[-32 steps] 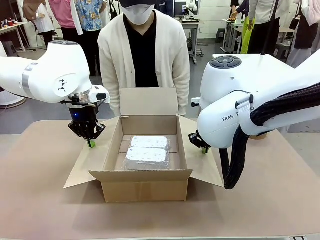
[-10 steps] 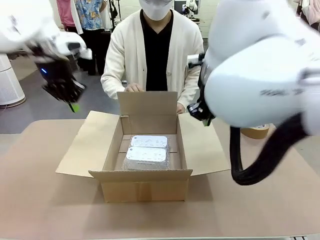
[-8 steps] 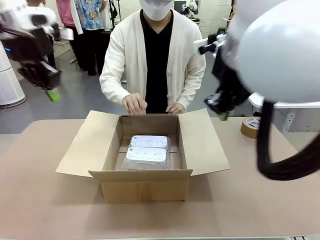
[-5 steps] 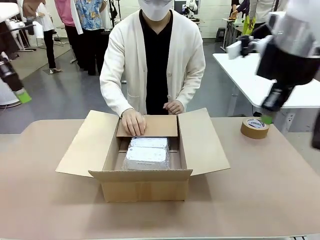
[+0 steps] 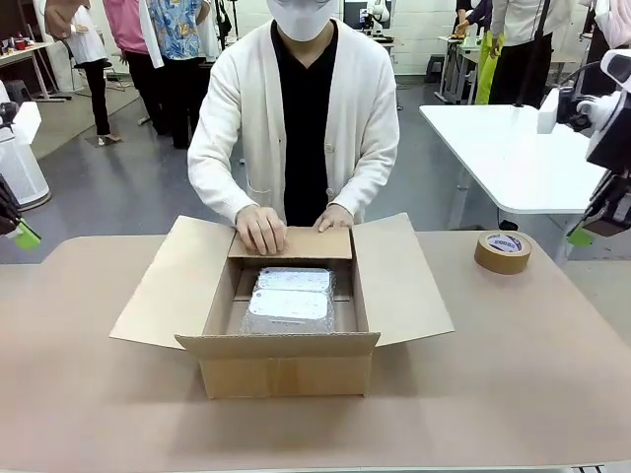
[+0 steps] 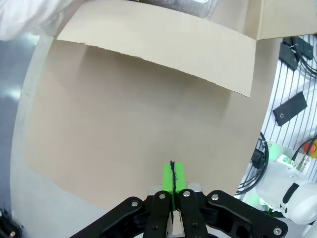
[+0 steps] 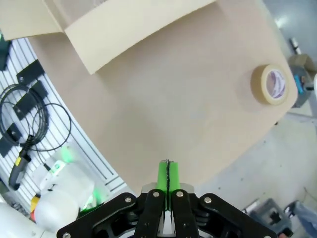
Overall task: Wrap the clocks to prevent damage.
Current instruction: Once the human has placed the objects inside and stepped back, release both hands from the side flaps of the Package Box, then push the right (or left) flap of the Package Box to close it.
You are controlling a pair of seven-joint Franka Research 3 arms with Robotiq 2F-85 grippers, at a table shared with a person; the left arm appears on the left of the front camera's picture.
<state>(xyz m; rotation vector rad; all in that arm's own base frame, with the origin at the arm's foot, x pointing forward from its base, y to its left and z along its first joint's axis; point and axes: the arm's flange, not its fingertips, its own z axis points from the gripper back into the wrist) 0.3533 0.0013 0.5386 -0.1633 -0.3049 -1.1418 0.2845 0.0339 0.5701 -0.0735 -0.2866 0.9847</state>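
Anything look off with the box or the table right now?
Nothing stands out. The bundle lies flat inside the box; a person's hands press the far flap down over it. The tape roll lies on the table, apart from the box. The left gripper and right gripper are shut, off to the sides.

The box (image 5: 286,367) stands mid-table, its top open from above over the bundle (image 5: 289,302). The far flap (image 5: 311,244) is folded inward over the far part of the opening, with a hand (image 5: 261,229) on its left part and a second hand (image 5: 335,216) at its right rim. The side flaps (image 5: 173,281) splay out over the table (image 5: 89,394). Bare table runs in front and beyond each flap. A tape roll (image 5: 503,252) sits far right. The left gripper (image 5: 22,236) and right gripper (image 5: 582,236) hang closed at the outer edges.
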